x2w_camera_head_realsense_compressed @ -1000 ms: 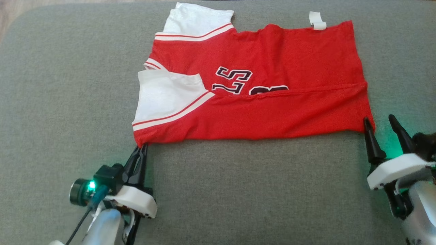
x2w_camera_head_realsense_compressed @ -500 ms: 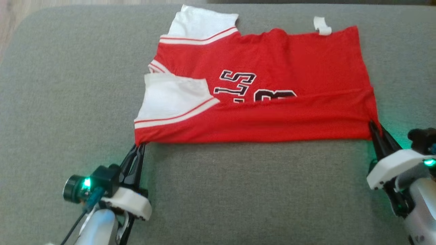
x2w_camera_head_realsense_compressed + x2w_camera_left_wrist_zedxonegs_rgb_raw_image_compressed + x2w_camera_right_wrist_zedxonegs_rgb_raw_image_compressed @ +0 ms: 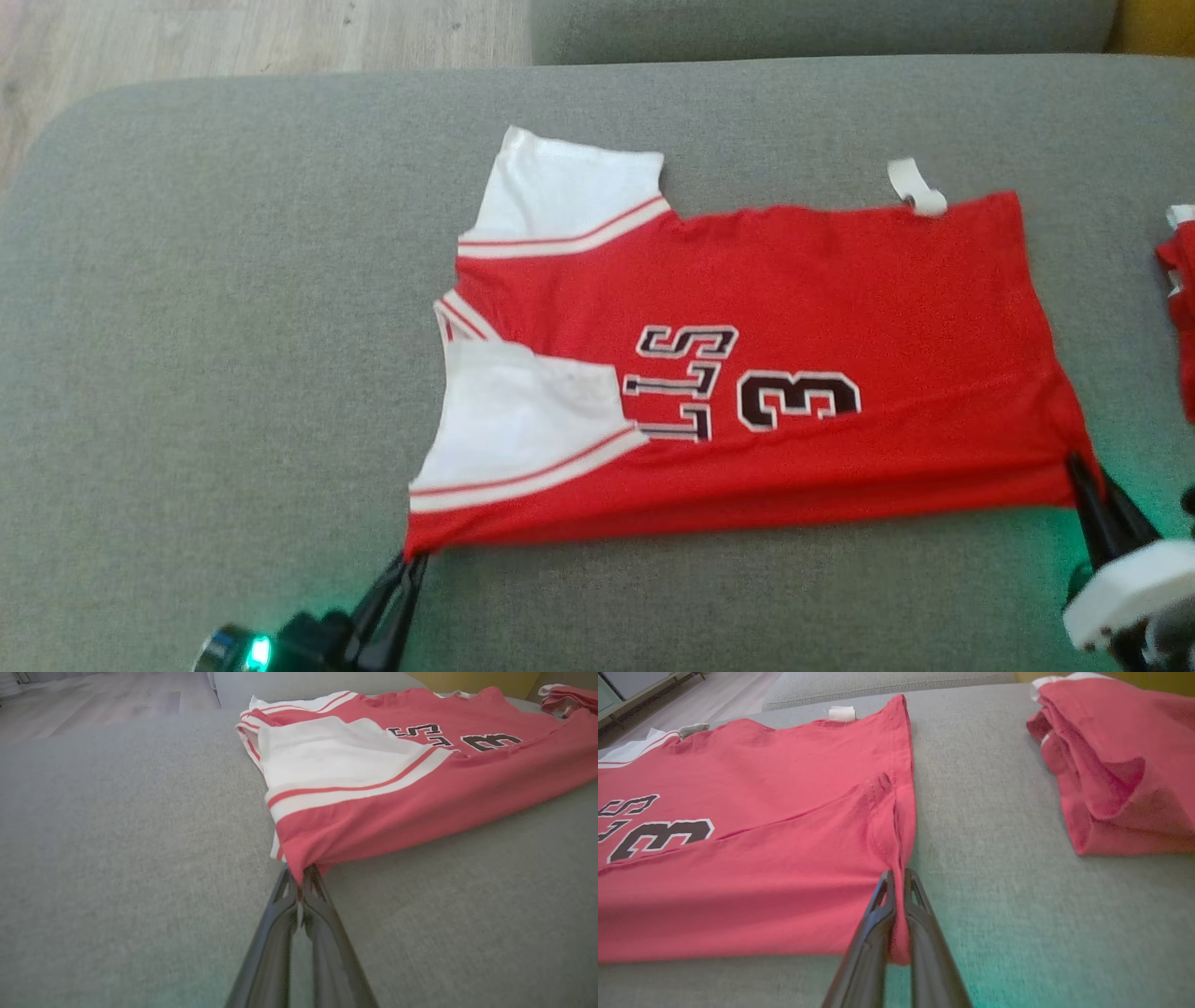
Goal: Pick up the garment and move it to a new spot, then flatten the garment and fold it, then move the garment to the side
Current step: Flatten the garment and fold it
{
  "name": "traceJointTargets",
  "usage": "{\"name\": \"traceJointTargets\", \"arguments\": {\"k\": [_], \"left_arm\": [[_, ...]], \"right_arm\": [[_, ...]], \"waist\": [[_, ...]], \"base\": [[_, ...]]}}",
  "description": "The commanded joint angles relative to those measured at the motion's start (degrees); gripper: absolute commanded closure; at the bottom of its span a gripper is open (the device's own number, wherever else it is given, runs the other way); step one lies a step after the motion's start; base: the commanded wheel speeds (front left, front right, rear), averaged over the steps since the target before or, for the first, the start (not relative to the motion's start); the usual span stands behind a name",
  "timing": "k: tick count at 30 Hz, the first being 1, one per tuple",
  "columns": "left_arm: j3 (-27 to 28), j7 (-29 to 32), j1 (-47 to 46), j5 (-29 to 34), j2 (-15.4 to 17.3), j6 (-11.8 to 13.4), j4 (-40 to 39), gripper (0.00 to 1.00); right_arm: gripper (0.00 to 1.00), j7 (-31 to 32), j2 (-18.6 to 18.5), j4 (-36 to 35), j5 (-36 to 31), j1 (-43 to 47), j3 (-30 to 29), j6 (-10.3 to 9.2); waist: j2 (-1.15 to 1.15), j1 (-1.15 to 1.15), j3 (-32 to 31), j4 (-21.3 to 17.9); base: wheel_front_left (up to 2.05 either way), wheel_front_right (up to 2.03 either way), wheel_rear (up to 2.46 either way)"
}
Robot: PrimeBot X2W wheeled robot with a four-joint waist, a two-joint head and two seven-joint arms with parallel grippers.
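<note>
The garment (image 3: pixel 822 308) is a red jersey with white sleeves and dark lettering, spread sideways on the grey sofa cushion (image 3: pixel 205 308). Its near long edge is folded over onto the body. My left gripper (image 3: pixel 411 560) is shut on the near left corner, below the white sleeve; the left wrist view shows the fingers pinching the red cloth (image 3: pixel 327 830). My right gripper (image 3: pixel 1083 467) is shut on the near right hem corner, and the right wrist view shows the jersey (image 3: pixel 738 891) with its hem (image 3: pixel 899 868) caught between the two fingers.
A second red garment (image 3: pixel 1120 760) lies bunched on the cushion to the right, and the head view catches its edge (image 3: pixel 1181 299). Wooden floor (image 3: pixel 233 37) lies beyond the cushion's far left. Another grey cushion (image 3: pixel 822 23) stands behind.
My right gripper went from open beside the hem corner to shut on it. The head camera has shifted, so the jersey sits lower in view. The near fold now uncovers more of the lettering.
</note>
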Motion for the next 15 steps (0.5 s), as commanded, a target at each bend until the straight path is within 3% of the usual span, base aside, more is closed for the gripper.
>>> {"name": "traceJointTargets", "arguments": {"k": [1,8,10,12,13,14,15], "left_arm": [[2.36,-0.11,-0.07,-0.62,1.68,0.43,-1.73,1.00],[2.28,0.81,2.24,-1.50,1.90,1.19,-4.06,1.00],[1.95,1.11,2.09,-1.51,1.88,1.18,-4.26,1.00],[1.66,1.44,1.83,-1.55,1.84,1.17,-4.28,1.00],[1.56,1.61,1.68,-1.61,1.79,1.18,-4.25,1.00],[1.42,1.84,1.53,-1.68,1.73,1.18,-4.17,1.00],[1.11,2.29,1.42,-1.81,1.71,1.11,-4.04,0.82]], "right_arm": [[1.00,0.15,-1.51,-2.06,-0.50,0.97,-0.76,-0.05],[0.98,2.56,0.59,-7.65,-2.58,7.49,-5.25,-0.05],[0.80,3.51,1.16,-8.92,-2.87,8.32,-5.65,-0.05],[0.37,4.41,1.50,-10.03,-3.09,8.91,-5.78,-0.05],[0.08,4.79,1.61,-10.53,-3.23,9.14,-5.78,-0.05],[0.00,5.09,1.73,-11.04,-3.34,9.35,-5.77,-0.05],[0.00,5.09,1.88,-11.70,-3.27,9.50,-5.68,-0.05]], "waist": [[0.00,0.01,-0.17,0.06],[0.00,0.01,-1.14,0.15],[0.00,0.01,-1.30,-0.04],[0.00,0.01,-1.38,-0.27],[0.00,0.01,-1.38,-0.40],[0.00,0.01,-1.38,-0.52],[0.00,0.01,-1.37,-0.65]], "base": [[0.00,0.00,0.00],[0.00,0.00,0.00],[0.00,0.00,0.00],[0.00,0.00,0.00],[0.00,0.00,0.00],[0.00,0.00,0.00],[0.00,0.00,0.00]]}}
